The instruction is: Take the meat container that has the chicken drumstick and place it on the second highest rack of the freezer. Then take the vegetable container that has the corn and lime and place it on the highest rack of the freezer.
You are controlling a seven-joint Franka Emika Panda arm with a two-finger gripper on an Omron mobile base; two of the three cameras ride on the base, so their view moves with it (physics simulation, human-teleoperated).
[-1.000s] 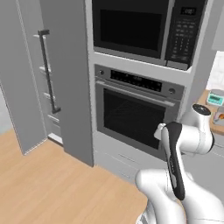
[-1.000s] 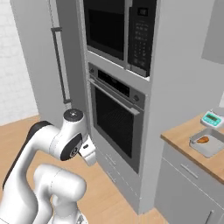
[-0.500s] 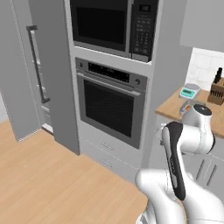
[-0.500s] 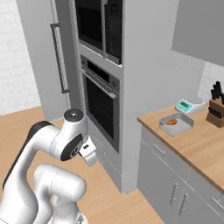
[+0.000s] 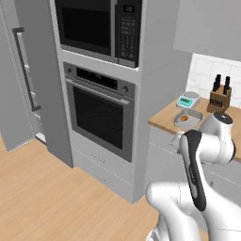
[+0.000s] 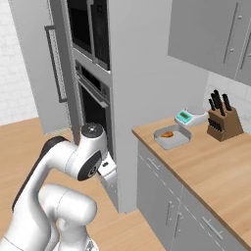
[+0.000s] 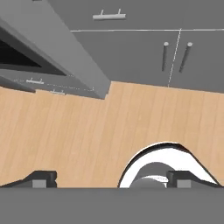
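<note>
Since half a second ago your whole picture has slid: the base has driven on, so the freezer with its open door now sits at the far left of the left base view, and the wooden counter has come well into frame. The things themselves have not moved; the camera has.

In the left base view you see, from left to right, the freezer, the microwave above the oven, then the counter. On it stand one grey container with one chicken drumstick inside, one small scale just behind it, and one knife block to the right.

The right base view gives you the same container and drumstick from the other side, plus the two upper cabinet doors and the lower cupboards that the left view cuts off.

The hand view looks down at the wooden floor and the cupboard fronts. There your gripper has its two fingertips spread wide apart, with nothing between them.
</note>
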